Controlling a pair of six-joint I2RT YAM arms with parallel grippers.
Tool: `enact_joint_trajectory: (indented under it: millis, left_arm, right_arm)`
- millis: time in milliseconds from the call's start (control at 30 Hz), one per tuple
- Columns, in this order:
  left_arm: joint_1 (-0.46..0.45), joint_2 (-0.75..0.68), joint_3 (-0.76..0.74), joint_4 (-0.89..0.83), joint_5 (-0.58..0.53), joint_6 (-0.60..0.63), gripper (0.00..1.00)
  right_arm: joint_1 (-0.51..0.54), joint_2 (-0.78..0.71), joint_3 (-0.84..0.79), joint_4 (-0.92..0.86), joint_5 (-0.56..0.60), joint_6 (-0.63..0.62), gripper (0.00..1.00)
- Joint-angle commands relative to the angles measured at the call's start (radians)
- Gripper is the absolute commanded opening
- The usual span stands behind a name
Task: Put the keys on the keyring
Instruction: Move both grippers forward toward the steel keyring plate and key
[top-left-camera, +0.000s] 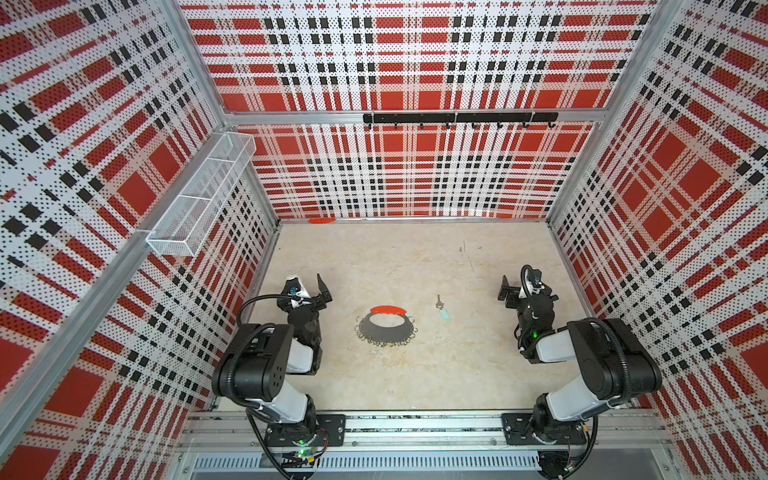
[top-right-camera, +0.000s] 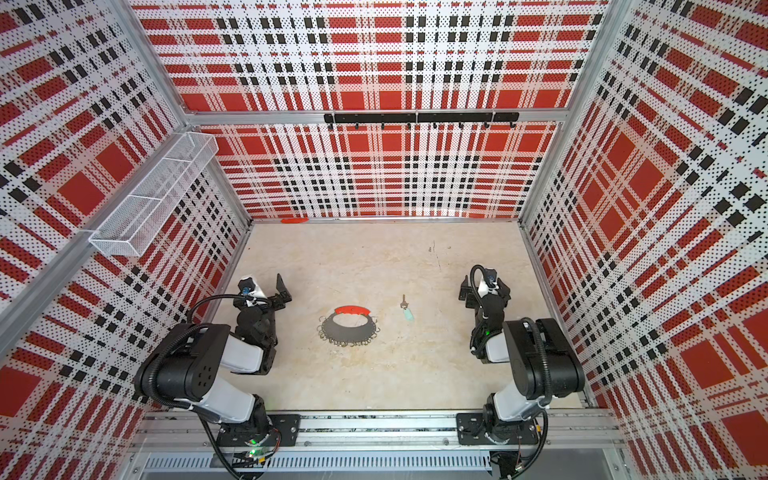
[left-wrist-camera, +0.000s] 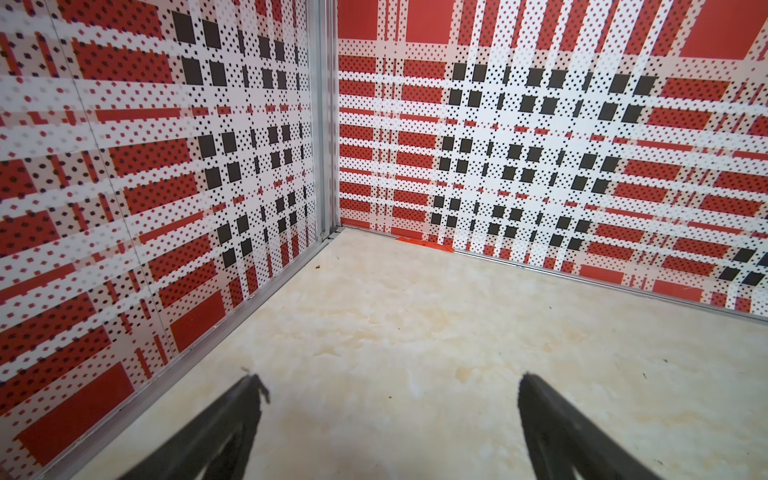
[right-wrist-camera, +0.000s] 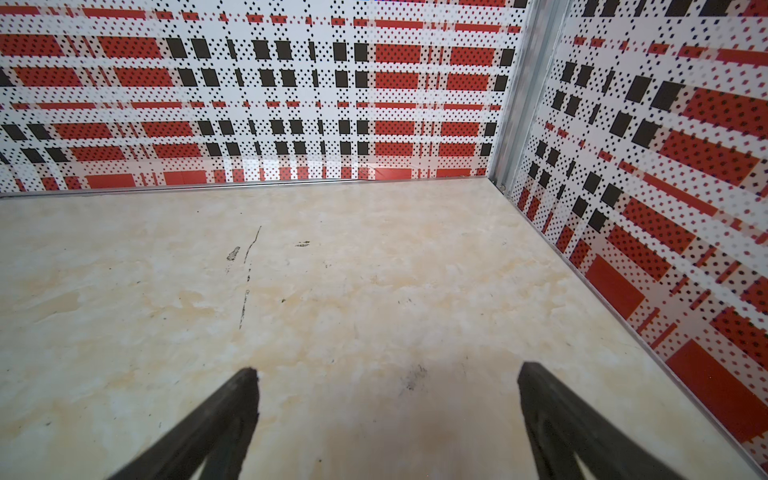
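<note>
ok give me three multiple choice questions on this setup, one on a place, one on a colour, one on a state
1. Where does the small dark metal key with a pale teal oval tag lie relative to the large thin dark hoop fringed with wire loops? A inside it; B on the table to its right in both top views, apart; C stacked on it.
2. What colour is the hoop's curved plastic section? A blue; B red; C yellow.
3. How are the left gripper and right gripper? A both shut; B left holds the key; C both open, empty.
Answers: B, bare table shows between them; B, it is plainly red; C, each wrist view shows jaws spread with nothing between.
</note>
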Motion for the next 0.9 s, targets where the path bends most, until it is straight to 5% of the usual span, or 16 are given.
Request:
enact_joint_trajectory:
  millis: [0,233,533,633,733,867]
  left_arm:
    - [0.002,-0.004,0.012,0.008,0.010,0.003,0.98]
    - [-0.019,-0.097,-0.025,0.000,-0.017,0.023,0.98]
    - [-0.081,-0.424,0.023,-0.357,-0.113,-0.065,0.98]
    - [-0.092,-0.447,0.025,-0.365,-0.139,-0.134,0.98]
    - [-0.104,-0.457,0.049,-0.427,-0.160,-0.169,0.98]
    - [-0.114,-0.476,0.140,-0.630,0.095,-0.118,0.98]
  right_arm:
    - [-0.005,-0.002,0.000,0.024,-0.006,-0.013,1.00]
    - [0.063,-0.123,-0.035,-0.008,0.113,-0.053,1.00]
    - [0.164,-0.318,0.216,-0.658,0.259,0.004,1.00]
    - [0.168,-0.361,0.329,-0.869,0.263,0.154,1.00]
    - [0.165,-0.327,0.466,-1.206,0.424,0.577,1.00]
    - [0.073,-0.244,0.504,-1.238,0.116,0.606,1.00]
